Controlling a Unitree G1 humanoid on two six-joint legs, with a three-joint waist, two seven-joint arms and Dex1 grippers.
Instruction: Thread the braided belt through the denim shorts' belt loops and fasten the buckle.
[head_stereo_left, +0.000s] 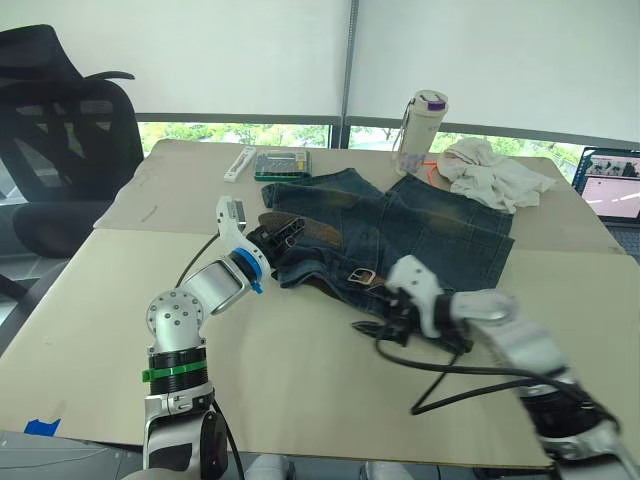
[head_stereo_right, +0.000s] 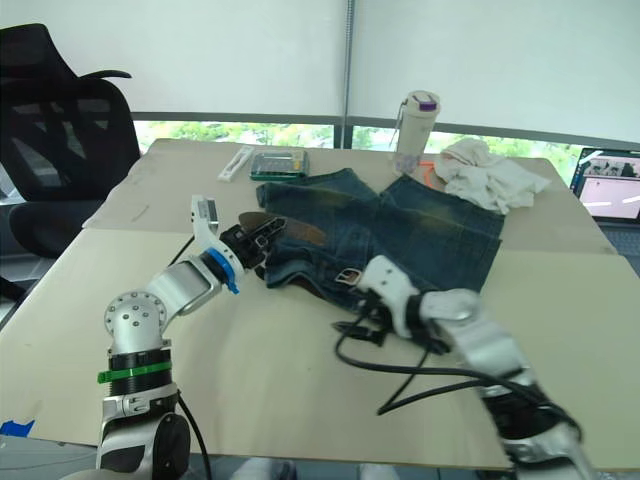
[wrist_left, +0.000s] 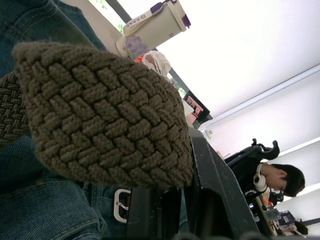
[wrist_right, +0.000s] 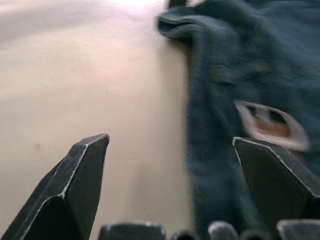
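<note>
A beige table (head_stereo_left: 300, 400) carries faded blue shorts (head_stereo_left: 430, 225) spread flat near its middle, the waistband toward the robot and the two legs toward the far edge. A brown braided belt (head_stereo_left: 318, 234) runs along the waistband, and its silver buckle (head_stereo_left: 361, 276) lies on the denim at the near edge of the shorts.

The left tool (head_stereo_left: 272, 236) sits at the left end of the waistband, clamped on the belt; the left wrist view shows the woven strap end (wrist_left: 100, 110) pressed against a black finger (wrist_left: 220, 190), with the buckle beyond it.

The right tool (wrist_right: 170, 165) hangs just beside the near edge of the shorts, close to the buckle. Its two black fingers (wrist_right: 75, 185) are spread wide apart with nothing between them; bare table lies under one, denim and the buckle by the other.

Along the far edge of the table are a white tumbler with a purple lid (head_stereo_left: 420, 125), a crumpled white cloth (head_stereo_left: 490, 175), a green case (head_stereo_left: 282, 163) and a small white object (head_stereo_left: 240, 163). A laptop (head_stereo_left: 610, 190) sits at the far right corner. A black office chair (head_stereo_left: 60, 140) stands off the far left corner.
</note>
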